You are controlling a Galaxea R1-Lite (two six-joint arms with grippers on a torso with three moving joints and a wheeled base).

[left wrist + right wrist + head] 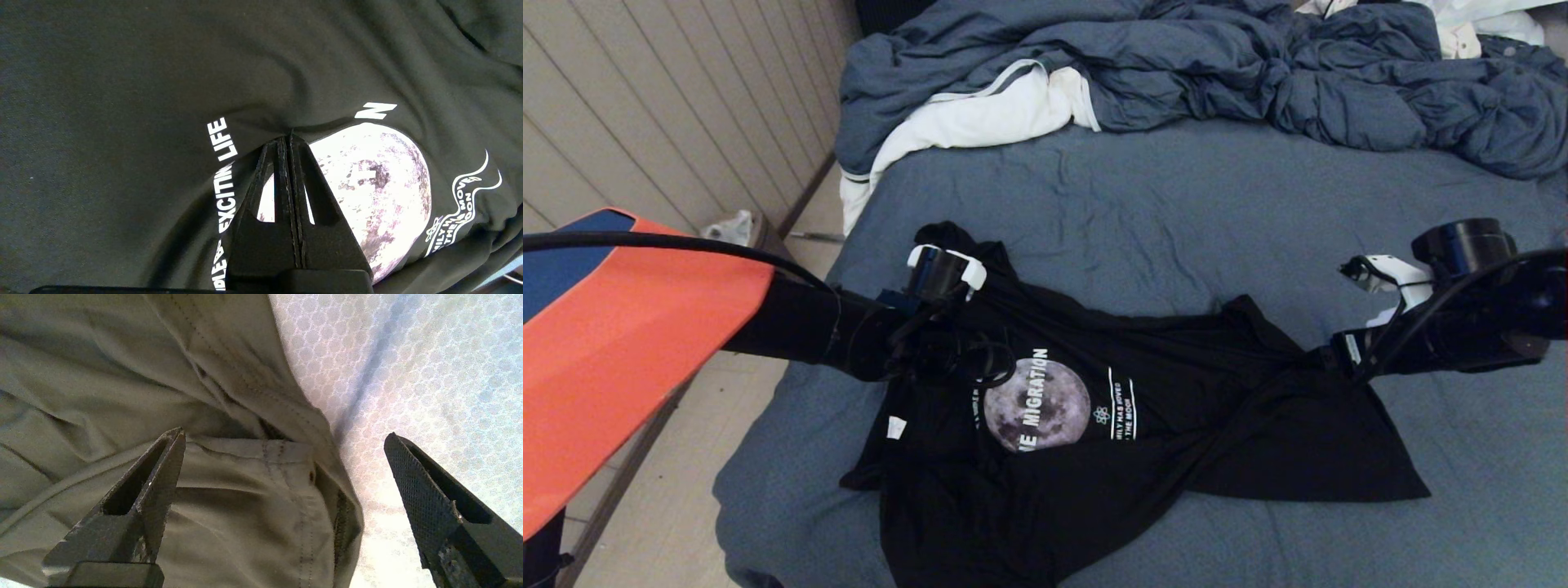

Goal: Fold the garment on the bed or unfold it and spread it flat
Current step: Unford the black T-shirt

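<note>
Pinching garment [122,81] print: left hand [290,136], wrist view only.

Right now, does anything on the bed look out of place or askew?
Yes. The black T-shirt lies twisted and bunched on the bed, not flat. The left gripper, jaws shut, pinches a fold beside the moon print. The right gripper is open over a hem.

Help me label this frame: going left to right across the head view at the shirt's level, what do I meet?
Left gripper, shut on the garment → moon print → open right gripper, all on the bed.
</note>
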